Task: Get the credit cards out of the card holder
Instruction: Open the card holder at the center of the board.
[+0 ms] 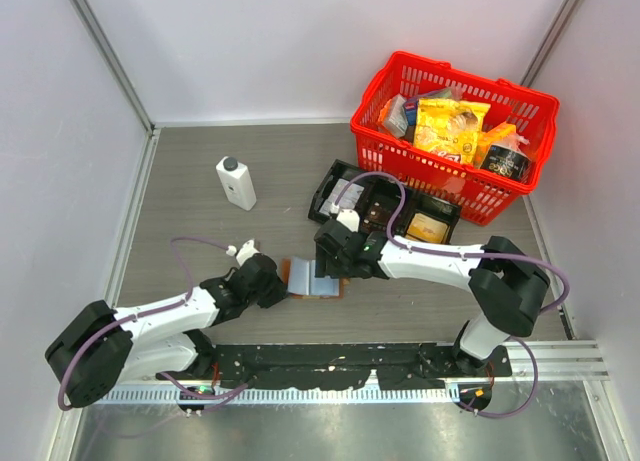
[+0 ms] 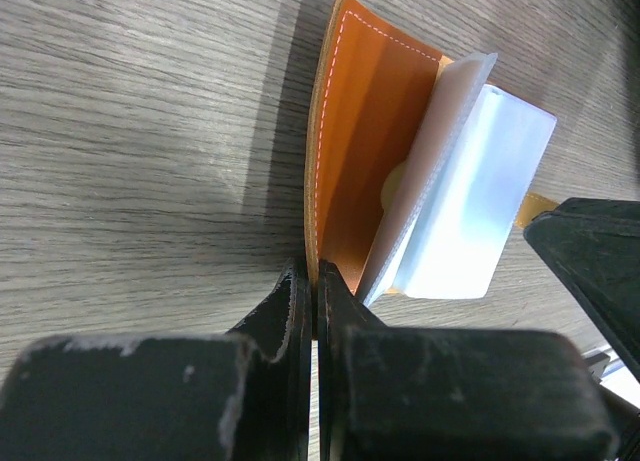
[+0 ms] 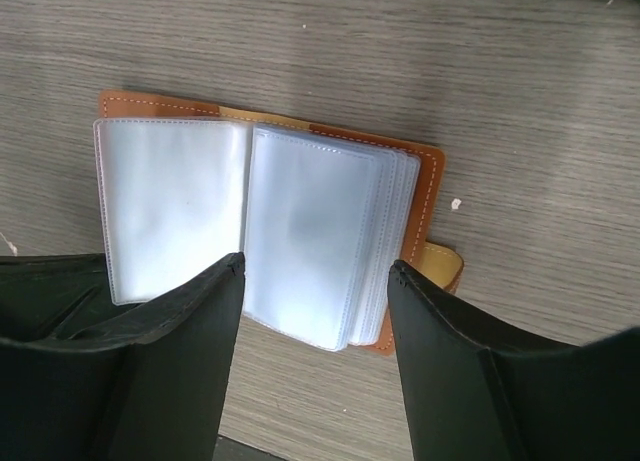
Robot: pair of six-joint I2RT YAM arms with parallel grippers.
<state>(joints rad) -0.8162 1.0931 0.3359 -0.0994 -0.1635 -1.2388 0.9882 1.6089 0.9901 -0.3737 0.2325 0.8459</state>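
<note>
The card holder [image 1: 312, 279] lies open on the table [image 1: 190, 231], near the front edge and between the two arms. The left hand [image 2: 313, 281] is closed tight on the edge of the holder's left cover. It pinches the orange-brown flap so that the flap stands up off the table, tilted, while the right side of the holder lies flat. The right hand [image 3: 315, 269] hangs just above the holder with its fingers spread wide, holding nothing. Seen from the right wrist, its two fingers stand either side of the right-hand stack of pockets [image 3: 320, 241], and I cannot tell whether they touch it. One pocket leaf is turned over to the left and stands up at a slant. The others are piled on the right against the cover, whose small tab [image 3: 443, 266] sticks out at the side. The pockets are pale and cloudy, and the credit cards cannot be told apart from them, so whether any pocket holds a card is not clear.

Farther back on the table, a black tray [image 1: 322, 203] sits just beyond the right hand, with a gold packet [image 1: 428, 227] in one of its compartments. A red basket [image 1: 440, 176] full of groceries stands at the back right, just beside the tray. A white bottle [image 1: 236, 182] stands upright to the left, well apart from the holder
</note>
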